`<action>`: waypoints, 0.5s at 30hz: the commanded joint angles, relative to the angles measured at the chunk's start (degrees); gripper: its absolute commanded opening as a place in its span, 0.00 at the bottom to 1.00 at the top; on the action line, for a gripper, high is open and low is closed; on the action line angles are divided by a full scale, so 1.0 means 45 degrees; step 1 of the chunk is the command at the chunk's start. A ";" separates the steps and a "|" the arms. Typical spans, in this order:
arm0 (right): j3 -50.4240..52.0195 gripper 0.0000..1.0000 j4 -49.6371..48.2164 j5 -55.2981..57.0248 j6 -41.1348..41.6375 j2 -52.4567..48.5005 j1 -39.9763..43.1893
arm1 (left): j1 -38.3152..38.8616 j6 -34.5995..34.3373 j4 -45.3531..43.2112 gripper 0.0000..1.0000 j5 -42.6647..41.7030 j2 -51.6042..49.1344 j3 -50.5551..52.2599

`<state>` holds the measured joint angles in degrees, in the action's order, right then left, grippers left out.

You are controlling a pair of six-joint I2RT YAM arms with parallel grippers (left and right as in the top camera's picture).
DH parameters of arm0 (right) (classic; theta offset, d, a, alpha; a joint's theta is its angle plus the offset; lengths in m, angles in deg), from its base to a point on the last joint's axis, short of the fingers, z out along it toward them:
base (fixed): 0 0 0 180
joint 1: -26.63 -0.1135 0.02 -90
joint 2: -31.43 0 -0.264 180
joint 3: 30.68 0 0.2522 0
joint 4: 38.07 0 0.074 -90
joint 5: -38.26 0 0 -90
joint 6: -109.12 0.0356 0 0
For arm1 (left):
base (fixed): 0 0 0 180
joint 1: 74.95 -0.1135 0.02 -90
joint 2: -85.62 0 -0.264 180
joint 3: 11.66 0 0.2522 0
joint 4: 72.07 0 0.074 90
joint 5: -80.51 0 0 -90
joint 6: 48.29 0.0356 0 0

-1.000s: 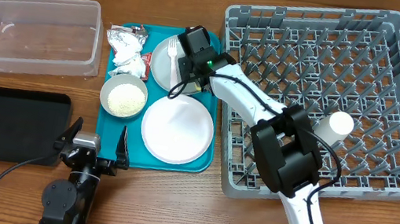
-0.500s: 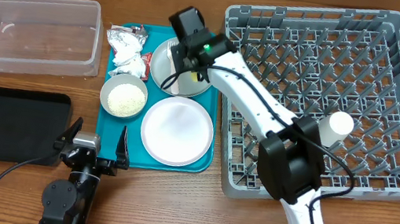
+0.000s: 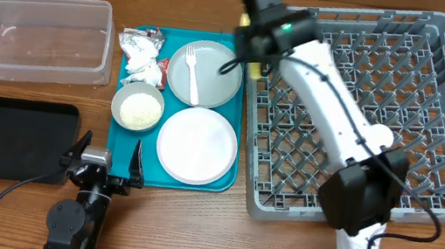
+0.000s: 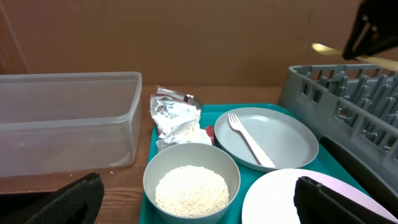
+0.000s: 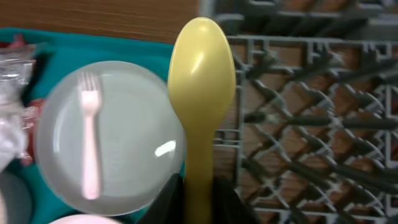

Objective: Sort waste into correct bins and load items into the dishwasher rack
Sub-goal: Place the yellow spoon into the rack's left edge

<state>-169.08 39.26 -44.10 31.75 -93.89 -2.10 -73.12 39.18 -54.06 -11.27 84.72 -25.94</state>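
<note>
- Right gripper (image 5: 200, 190): jaws clamped on the handle of the yellow spoon (image 5: 200, 56). The spoon's bowl points to 12 o'clock in the wrist view and the handle runs to 6.
- The spoon is lifted clear and touches nothing. It hangs over the seam between the teal tray (image 3: 115, 149) and the near wall of the dishwasher rack (image 3: 442, 78), at the rack's 10 o'clock corner in the overhead view.
- Spoon: smooth, glossy, one-piece, probably plastic. It has an oval bowl and a narrow flat handle.
- Step in hand, as I judge it: carrying the spoon from tray to rack.
- Next move calls for release about here, at the rack's 10 o'clock corner. A slim handle could slip through the grid or wedge askew.
- Rack: grey moulded plastic with open lattice walls and rows of upright pegs. A white cup (image 3: 372, 140) lies among them at 3 o'clock.
- At 9 o'clock of the spoon is the grey-green plate (image 5: 130, 124), matte and round, with the white fork (image 5: 89, 134) lying on it.
- Below it on the tray are the white plate (image 3: 196, 144) and the grey bowl (image 4: 191, 186), which is heaped with granular rice (image 4: 189, 191).
- At the tray's 11 o'clock are the crinkled foil wrapper (image 4: 171, 102) and the crumpled paper napkin (image 4: 181, 124).
- The clear tub (image 3: 41, 36) and the black tray (image 3: 8, 137) sit at far 9 o'clock, both unfilled.
- Left gripper (image 3: 107, 160): jaws spread wide, holding nothing, parked at the tray's 7 o'clock.
</note>
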 commanded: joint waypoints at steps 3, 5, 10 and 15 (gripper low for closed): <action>0.1481 0.04 -0.0374 -0.1807 -0.1093 0.0223 0.1214 | -0.0068 0.0243 0.0000 1.00 -0.0136 0.0044 0.0053; 0.1865 0.04 -0.0588 -0.2327 -0.1792 0.0223 0.1263 | -0.0068 0.0243 0.0000 1.00 -0.0136 0.0044 0.0053; 0.2511 0.04 -0.0826 -0.2302 -0.2249 0.0223 0.1209 | -0.0068 0.0243 0.0000 1.00 -0.0136 0.0044 0.0053; 0.2540 0.04 -0.0811 -0.2293 -0.1885 0.0228 0.1209 | -0.0068 0.0243 0.0000 1.00 -0.0136 0.0044 0.0053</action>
<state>-157.95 35.94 -52.82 23.33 -93.89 3.74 -73.12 39.18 -54.04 -11.27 84.72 -25.94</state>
